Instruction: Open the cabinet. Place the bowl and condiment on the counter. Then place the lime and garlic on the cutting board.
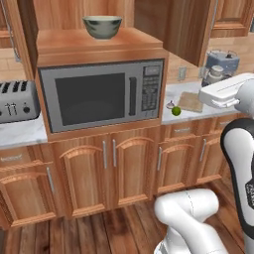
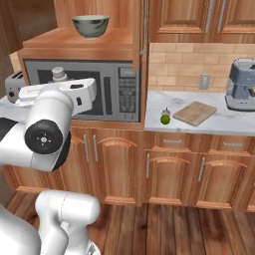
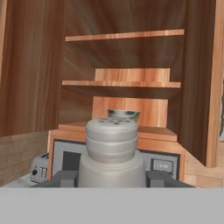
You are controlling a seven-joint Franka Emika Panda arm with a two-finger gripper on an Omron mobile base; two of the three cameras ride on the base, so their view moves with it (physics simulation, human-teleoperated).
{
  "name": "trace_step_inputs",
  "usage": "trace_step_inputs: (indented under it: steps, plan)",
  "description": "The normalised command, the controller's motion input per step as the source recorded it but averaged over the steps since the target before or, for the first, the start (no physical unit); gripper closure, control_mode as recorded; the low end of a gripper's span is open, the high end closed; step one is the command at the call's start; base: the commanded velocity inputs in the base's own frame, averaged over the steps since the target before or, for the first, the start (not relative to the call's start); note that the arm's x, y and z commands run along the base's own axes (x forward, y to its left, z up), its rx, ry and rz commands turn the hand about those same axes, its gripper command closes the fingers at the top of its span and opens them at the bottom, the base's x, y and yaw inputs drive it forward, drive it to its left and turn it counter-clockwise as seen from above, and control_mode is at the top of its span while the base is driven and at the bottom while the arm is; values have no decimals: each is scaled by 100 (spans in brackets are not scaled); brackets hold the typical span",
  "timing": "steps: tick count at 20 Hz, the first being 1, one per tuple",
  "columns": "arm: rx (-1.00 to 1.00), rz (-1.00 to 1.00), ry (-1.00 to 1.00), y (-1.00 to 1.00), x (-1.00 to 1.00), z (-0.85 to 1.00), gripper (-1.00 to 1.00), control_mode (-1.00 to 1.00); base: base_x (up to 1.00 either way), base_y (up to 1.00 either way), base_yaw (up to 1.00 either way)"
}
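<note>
Marble counter (image 2: 209, 122) under an open cabinet (image 1: 178, 30).

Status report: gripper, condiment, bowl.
Gripper shut on condiment, carried clear of the cabinet. Bowl on cabinet shelf. Nothing in the way.

White robot arm with dark joints

The arm (image 2: 47, 129) is built of glossy white, rounded segments; a round black cap with small pale dots is set at one joint, black bands are seen between segments, and two small dark grey fingers (image 3: 64, 178) are fitted at the hand.
</note>
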Motion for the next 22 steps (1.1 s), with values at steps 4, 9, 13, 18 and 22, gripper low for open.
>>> trace_step_inputs:
  steps: [4,9,13,18,22]
  plan:
    - [0,0,0,0,0,0,100,100,-43,-72,-12]
    - [0,0,0,0,0,0,100,100,-41,-80,-13]
    - [0,0,0,0,0,0,100,100,-15,-82,-19]
    - [0,0,0,0,0,0,100,100,-17,-80,-25]
    - [0,0,0,0,0,0,100,100,-17,-79,-26]
